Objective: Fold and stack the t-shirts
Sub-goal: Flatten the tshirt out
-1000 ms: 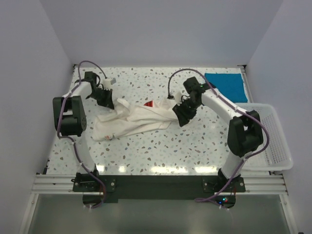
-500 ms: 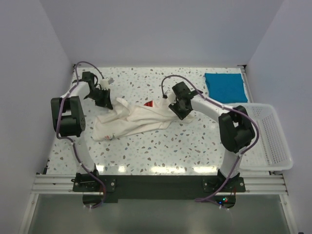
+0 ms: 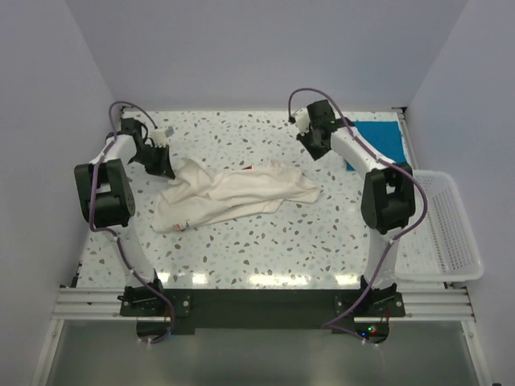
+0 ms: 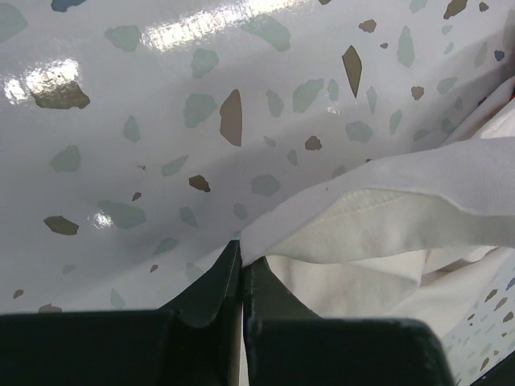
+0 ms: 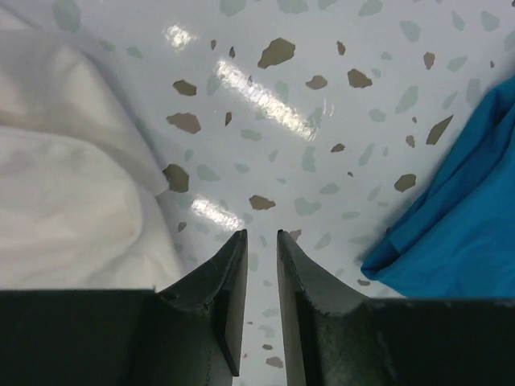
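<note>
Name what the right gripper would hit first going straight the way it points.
Bare table, most likely: the right gripper points at the gap between the white shirt and the blue shirt; depth unclear.

The near half of the table lies bare from side to side, an open lane for either gripper. The white shirt sprawls rumpled across the left and middle, its folds raised. Between its right end and the teal shirt in the far right corner runs a bare strip, where the right gripper hangs, fingers slightly apart on nothing. The strip along the back wall is bare too. The left gripper, pinching the white shirt's edge, sits near the left wall. The basket lines the right side.
</note>
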You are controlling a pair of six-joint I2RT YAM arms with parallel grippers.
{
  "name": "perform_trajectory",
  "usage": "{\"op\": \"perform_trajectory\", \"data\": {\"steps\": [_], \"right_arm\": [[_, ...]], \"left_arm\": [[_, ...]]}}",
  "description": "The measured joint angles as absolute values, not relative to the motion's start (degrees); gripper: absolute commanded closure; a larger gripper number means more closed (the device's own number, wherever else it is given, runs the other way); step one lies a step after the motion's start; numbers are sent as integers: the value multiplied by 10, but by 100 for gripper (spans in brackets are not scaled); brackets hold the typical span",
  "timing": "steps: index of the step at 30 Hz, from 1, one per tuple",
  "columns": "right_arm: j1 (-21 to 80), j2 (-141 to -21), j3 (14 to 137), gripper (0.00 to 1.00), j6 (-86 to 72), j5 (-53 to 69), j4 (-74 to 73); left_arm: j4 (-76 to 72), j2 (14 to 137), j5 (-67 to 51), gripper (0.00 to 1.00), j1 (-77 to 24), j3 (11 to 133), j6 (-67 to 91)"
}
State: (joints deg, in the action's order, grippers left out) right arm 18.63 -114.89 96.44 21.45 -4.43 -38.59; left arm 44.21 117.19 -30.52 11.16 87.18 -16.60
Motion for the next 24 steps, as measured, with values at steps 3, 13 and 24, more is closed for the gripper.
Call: {"op": "perform_trajectory", "data": {"steps": [3, 13, 24], "right_arm": [[164, -1185, 1014, 56, 208, -7, -412], [170, -1197, 1042, 47, 142, 130, -534], [240, -1226, 1042, 49, 94, 25, -535]], "left_arm": [[444, 1172, -304, 100, 113, 879, -167], [444, 1172, -304, 100, 112, 883, -171], [443, 1160, -299, 100, 112, 879, -178]]}}
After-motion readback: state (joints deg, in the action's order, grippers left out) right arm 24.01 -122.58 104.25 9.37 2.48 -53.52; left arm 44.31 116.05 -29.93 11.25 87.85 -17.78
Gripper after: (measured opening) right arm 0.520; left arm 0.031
